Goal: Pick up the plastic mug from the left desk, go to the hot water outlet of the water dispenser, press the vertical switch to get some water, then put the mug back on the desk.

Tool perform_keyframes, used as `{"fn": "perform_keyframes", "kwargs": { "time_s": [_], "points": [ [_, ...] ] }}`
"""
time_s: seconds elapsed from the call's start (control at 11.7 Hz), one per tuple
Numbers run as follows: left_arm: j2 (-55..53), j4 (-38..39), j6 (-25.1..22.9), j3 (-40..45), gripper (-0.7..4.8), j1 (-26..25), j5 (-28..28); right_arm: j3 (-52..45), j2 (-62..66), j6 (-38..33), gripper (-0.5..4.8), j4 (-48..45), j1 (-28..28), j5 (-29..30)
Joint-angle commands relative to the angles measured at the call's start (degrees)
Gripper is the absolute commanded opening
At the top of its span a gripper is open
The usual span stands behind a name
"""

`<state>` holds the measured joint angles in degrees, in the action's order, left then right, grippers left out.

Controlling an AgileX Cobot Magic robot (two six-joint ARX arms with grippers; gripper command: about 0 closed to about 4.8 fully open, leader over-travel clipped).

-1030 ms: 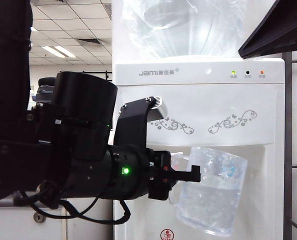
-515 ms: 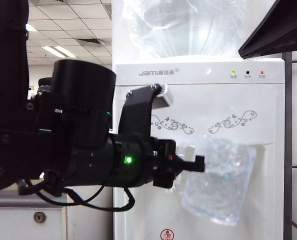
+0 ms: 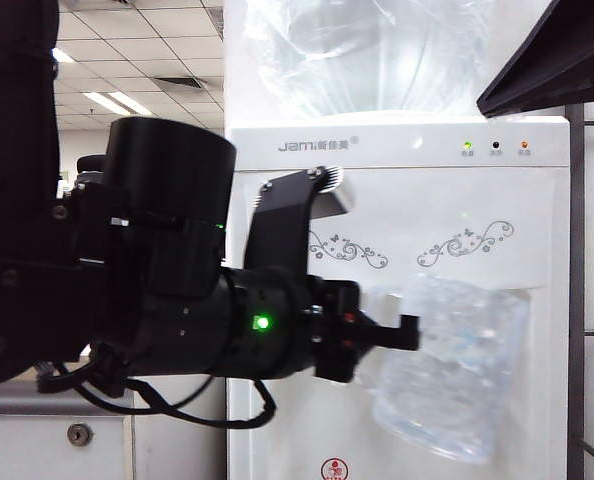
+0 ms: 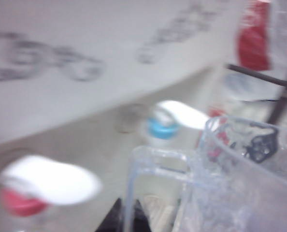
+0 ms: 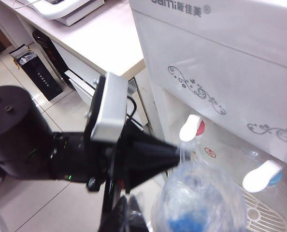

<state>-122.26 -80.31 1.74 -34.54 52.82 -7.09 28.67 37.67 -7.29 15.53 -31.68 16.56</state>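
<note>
- Gripping mug (image 3: 452, 370) by its handle: left gripper (image 3: 402, 335), clamped, at the dispenser (image 3: 397, 200) front.
- Mug tilted, near blue tap.
- Right gripper in view; closed, nothing visibly held.

My left gripper (image 3: 409, 333) is black, green light on the arm. Plastic mug (image 3: 449, 370) clear, dimpled wavy wall. Water dispenser (image 3: 397, 200) white, grey floral scrolls, grey "jam" lettering. Hot water outlet (image 5: 191, 128) white with pink-red collar; other tap (image 5: 262, 176) white, blue collar. Table (image 5: 93, 36) pale beige.
</note>
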Motion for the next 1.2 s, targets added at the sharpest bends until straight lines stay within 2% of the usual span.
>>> {"fn": "perform_keyframes", "kwargs": {
  "time_s": [0.09,0.43,0.6,0.94,1.2],
  "points": [
    [1.31,-2.91,0.42,-0.31,-0.05,0.22,2.01,0.2,-0.11,-0.2,-0.06,-0.79,-0.04,0.11],
    [2.32,-2.89,0.48,1.9,-0.05,0.2,2.32,0.2,-0.11,-0.2,-0.06,-0.76,-0.04,0.11],
    [2.78,-2.89,2.12,4.0,-0.05,-0.04,0.98,0.2,-0.11,-0.2,-0.06,-0.76,-0.07,0.11],
    [6.56,-2.86,1.68,8.57,-0.05,-0.02,-1.14,0.2,-0.11,-0.2,-0.06,-0.79,-0.07,0.13],
    [10.95,-2.91,1.68,11.98,-0.05,-0.02,-4.92,0.2,-0.11,-0.2,-0.06,-0.79,-0.07,0.11]
  ]
}}
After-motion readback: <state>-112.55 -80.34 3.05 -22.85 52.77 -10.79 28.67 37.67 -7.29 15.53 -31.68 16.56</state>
